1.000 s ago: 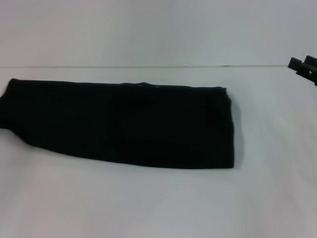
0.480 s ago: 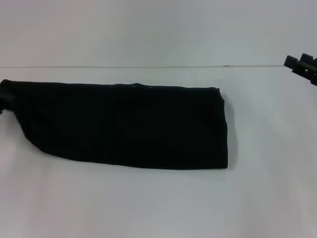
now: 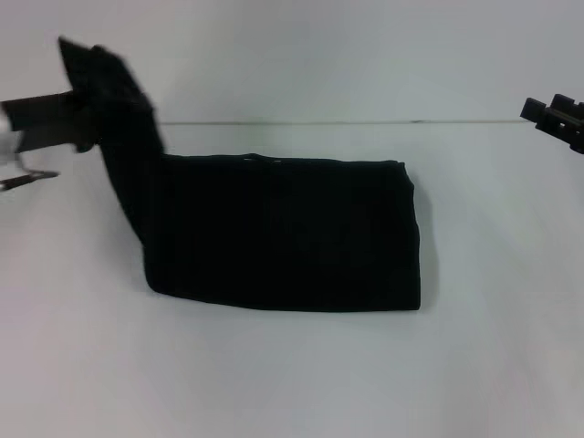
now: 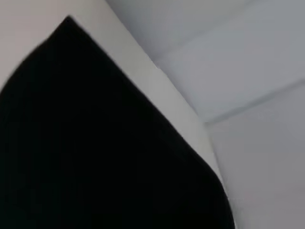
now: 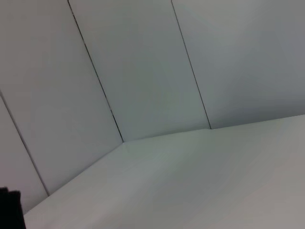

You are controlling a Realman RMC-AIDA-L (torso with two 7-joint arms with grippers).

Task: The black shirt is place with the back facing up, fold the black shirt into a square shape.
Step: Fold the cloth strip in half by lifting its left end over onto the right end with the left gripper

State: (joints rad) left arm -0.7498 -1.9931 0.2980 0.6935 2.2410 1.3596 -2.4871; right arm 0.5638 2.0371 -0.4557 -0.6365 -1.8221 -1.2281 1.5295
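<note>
The black shirt [image 3: 283,233] lies on the white table as a long folded band, its right end flat near the middle right. Its left end is lifted off the table and hangs from my left gripper [image 3: 80,114], which is shut on the cloth at the far left, well above the surface. Black cloth [image 4: 95,157] fills most of the left wrist view. My right gripper [image 3: 555,117] hovers at the far right edge, away from the shirt.
The white table [image 3: 292,374] runs in front of and to both sides of the shirt. A pale wall [image 3: 301,55] stands behind the table's back edge. The right wrist view holds mostly table [image 5: 200,181] and wall panels.
My left gripper has taken the shirt's left end and raised it up and to the right, so the flat part is now shorter. The right gripper has barely moved.
</note>
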